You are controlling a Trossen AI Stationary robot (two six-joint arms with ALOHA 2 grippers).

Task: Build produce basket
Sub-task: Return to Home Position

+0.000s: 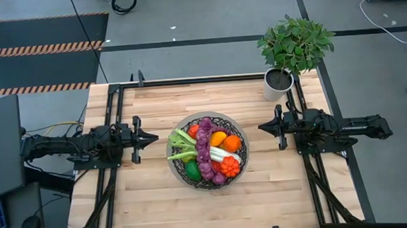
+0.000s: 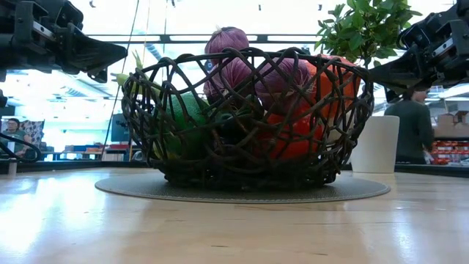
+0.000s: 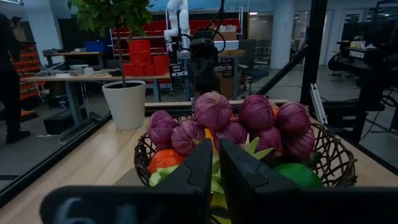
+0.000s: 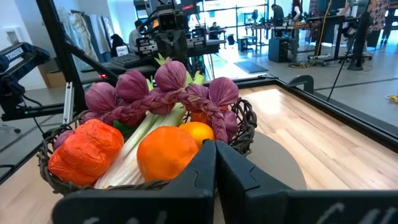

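Dark wire basket sits mid-tabletop, heaped with produce. The left hand and right hand hover on either side, well apart from it, both closed and empty. Risk looks small: a low swing could clip the rim or the plant pot. No writing reads clearly.

The wooden table carries the basket; a white plant pot stands well apart, far-right of the basket.
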